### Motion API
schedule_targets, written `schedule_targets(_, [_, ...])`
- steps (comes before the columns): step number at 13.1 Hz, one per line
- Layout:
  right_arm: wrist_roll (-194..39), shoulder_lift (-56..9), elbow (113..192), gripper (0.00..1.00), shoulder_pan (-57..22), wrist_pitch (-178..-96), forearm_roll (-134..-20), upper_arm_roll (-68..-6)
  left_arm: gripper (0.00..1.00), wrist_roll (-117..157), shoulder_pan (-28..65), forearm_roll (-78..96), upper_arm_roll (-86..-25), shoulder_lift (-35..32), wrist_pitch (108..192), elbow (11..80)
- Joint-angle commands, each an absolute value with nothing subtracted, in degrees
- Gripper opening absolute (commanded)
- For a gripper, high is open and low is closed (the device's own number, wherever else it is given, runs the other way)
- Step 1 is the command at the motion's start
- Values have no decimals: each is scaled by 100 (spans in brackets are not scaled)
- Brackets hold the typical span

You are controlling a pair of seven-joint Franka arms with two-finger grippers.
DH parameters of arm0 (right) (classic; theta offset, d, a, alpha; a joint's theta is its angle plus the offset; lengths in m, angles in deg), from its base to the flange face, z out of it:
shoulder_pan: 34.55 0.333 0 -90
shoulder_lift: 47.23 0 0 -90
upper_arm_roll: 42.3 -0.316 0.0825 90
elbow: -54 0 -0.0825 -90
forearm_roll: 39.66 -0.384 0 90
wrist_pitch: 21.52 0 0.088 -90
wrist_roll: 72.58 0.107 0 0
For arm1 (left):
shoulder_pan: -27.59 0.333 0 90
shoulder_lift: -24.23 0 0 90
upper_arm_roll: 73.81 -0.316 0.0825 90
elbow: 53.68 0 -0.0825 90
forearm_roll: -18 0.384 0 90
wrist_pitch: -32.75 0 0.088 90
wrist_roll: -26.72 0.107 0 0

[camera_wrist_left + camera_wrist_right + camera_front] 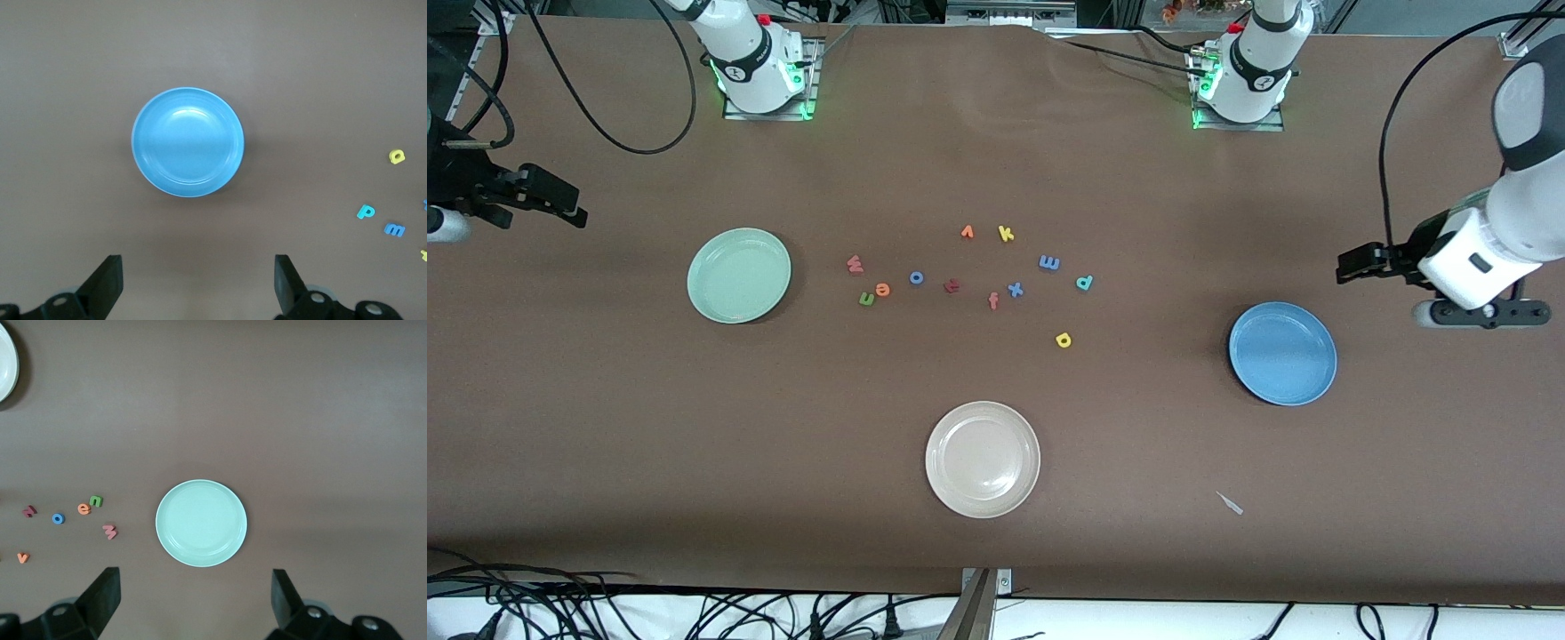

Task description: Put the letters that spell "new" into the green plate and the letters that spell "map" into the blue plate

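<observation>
- The round pale mint-green plate [739, 275] is sitting toward the right arm's end of the table with nothing in it.
- The round mid-blue plate [1282, 353] is lying toward the left arm's end, also holding nothing; the round beige plate [983, 459] is resting nearest the front camera, bare as well.
- All the foam letters are lying on the brown table [996, 160] between the green and blue plates.
- The pinkish-red w [855, 264], orange e [883, 288] and green n [866, 299] are clustering nearest the green plate.
- The blue m [1049, 262], teal p [1084, 283] and yellow a [1064, 340] are lying nearer the blue plate.
- Wide bare tabletop is surrounding each plate.
- The left gripper [198, 287] is hanging above the table beside the blue plate, jaws spread wide, gripping nothing.
- The right gripper [197, 603] is hanging beside the green plate, jaws likewise spread and unladen.
</observation>
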State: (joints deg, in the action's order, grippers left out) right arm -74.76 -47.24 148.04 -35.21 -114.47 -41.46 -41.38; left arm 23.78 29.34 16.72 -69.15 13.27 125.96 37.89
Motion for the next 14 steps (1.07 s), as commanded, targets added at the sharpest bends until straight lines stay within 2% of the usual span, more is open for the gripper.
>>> schedule_targets(1, [-7417,-4864,14927,100,-3552,-11442,-4151,-4151,100,2426,2698,1572,-6951,1062,12582,3607])
schedule_targets(3, [-7416,-4873,14927,100,-3552,-11424,-4151,-4151,100,2426,2382,1607,-6951,711,12573,3344])
schedule_targets(7, [-7408,-4873,14927,100,-3552,-11424,-4151,-4143,100,2408,2136,1510,-6890,490,12687,3334])
schedule_targets(10, [-7503,-4846,14918,100,-3552,-11433,-4125,-4142,100,1839,1671,1501,-6872,393,13092,3545])
schedule_targets(14, [-7452,-4724,14875,100,-3534,-10784,-4002,-4213,100,820,1073,1501,-6872,226,13643,3824])
